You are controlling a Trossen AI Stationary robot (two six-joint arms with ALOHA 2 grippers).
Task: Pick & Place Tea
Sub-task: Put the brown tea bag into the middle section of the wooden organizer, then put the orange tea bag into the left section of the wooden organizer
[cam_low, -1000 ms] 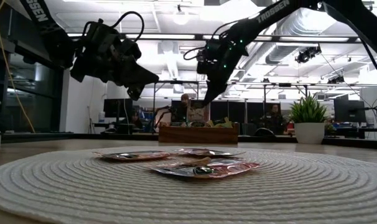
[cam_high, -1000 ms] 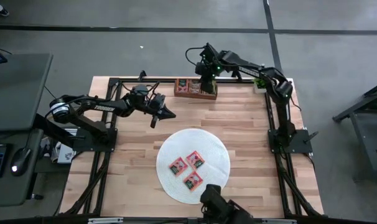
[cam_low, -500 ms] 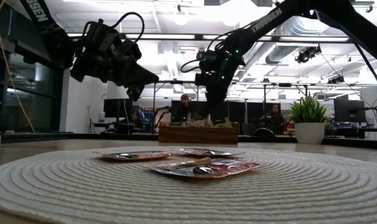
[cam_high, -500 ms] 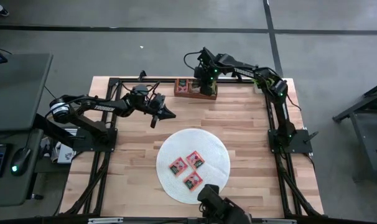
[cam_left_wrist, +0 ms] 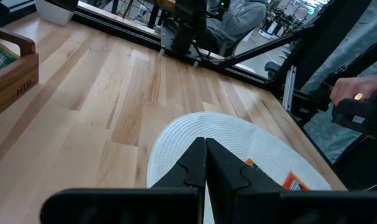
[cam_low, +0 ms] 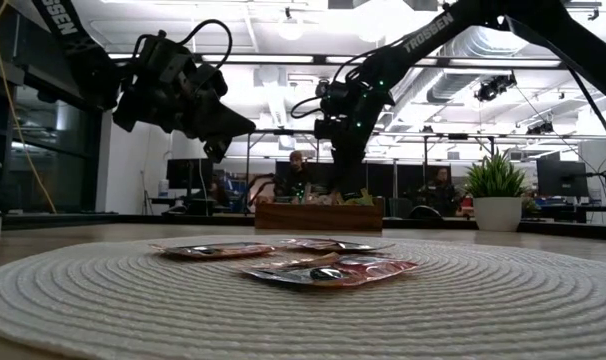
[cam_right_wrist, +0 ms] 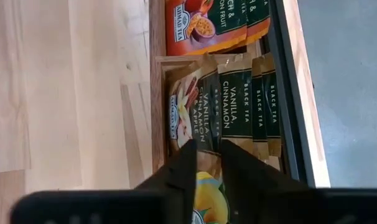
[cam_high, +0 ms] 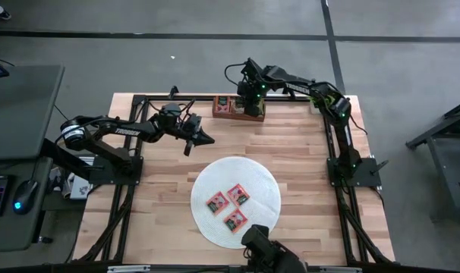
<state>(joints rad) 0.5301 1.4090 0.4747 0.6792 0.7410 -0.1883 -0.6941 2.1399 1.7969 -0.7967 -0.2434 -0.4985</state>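
Observation:
Three red tea packets lie flat on the round white mat. More tea packets stand in the wooden tray at the table's far edge. My right gripper points down into the tray. Its fingers stand slightly open with a yellow packet between them. My left gripper hangs shut above bare table, left of the mat, holding nothing. My right gripper comes from above into the tray's right compartment. Its fingertips stand on either side of the yellow packet's upper edge. I cannot tell whether they touch it.
A potted plant stands at the far right corner beside the tray. The black frame rail runs just behind the tray. Bare wood lies between the mat and the tray. People sit in the room behind the table.
My right gripper has sunk toward the tray, then kept still. The packets on the mat and my left gripper have stayed where they were.

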